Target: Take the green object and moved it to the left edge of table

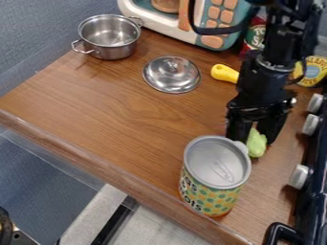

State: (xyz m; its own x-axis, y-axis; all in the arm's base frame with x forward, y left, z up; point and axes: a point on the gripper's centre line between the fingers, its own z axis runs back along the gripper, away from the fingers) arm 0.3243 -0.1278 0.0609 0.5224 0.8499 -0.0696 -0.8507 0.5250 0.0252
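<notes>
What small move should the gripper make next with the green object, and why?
I'd probably squeeze the gripper firmly before any lift: the green object sits right at its tip, and the tall can stands close beside it, so a loose grip might let it knock.

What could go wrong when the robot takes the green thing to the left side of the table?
The can stands right next to the green thing, so the gripper might bump it on the way left. The can is also close to the table's front edge, so a bump could tip it off. And if the green thing is put down too near the left edge, it might fall.
</notes>
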